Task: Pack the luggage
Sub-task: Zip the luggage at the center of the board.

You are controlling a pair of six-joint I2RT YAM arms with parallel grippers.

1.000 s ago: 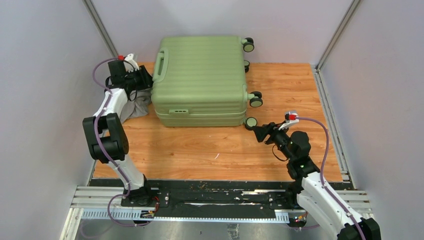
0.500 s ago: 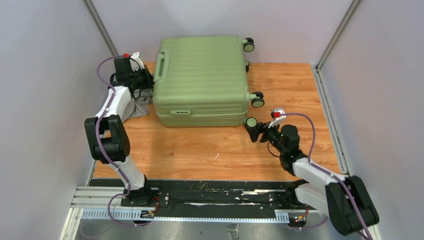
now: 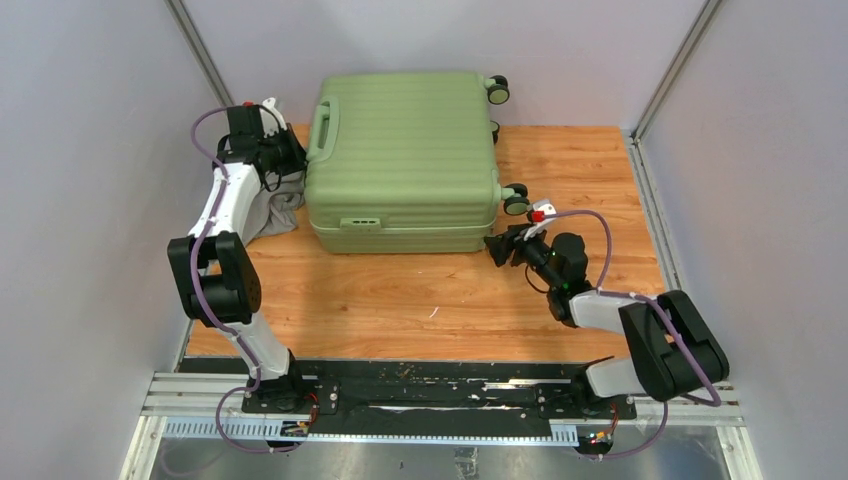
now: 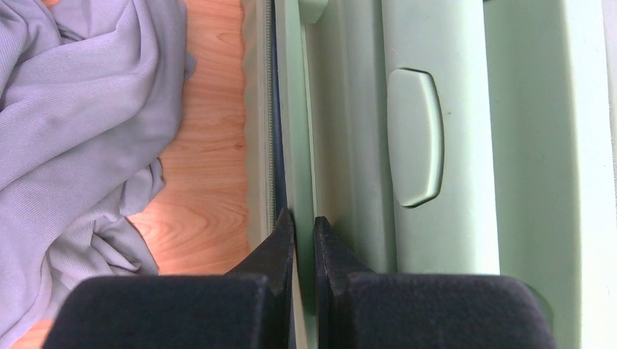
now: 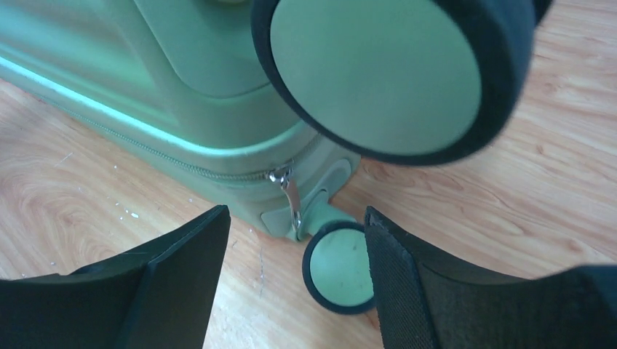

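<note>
The luggage (image 3: 400,150), a light-green ribbed suitcase, lies flat and closed at the back of the wooden floor. My left gripper (image 3: 290,160) is at its left side below the handle. In the left wrist view this gripper (image 4: 303,222) is shut on the thin green rim of the luggage (image 4: 524,145) beside the zipper seam. My right gripper (image 3: 497,250) is at the near right corner. It stands open (image 5: 297,212), with the metal zipper pull (image 5: 291,200) and a small wheel (image 5: 338,265) between its fingers, touching neither. A bigger wheel (image 5: 385,73) hangs just above.
A crumpled grey cloth (image 3: 270,215) lies on the floor left of the luggage, under my left arm, and also shows as cloth (image 4: 80,123) in the wrist view. Grey walls close in both sides. The wooden floor (image 3: 420,300) stretches in front of the luggage.
My left gripper has shut on the luggage's rim. My right arm has folded low and moved left, bringing its open gripper up to the luggage's near right corner.
</note>
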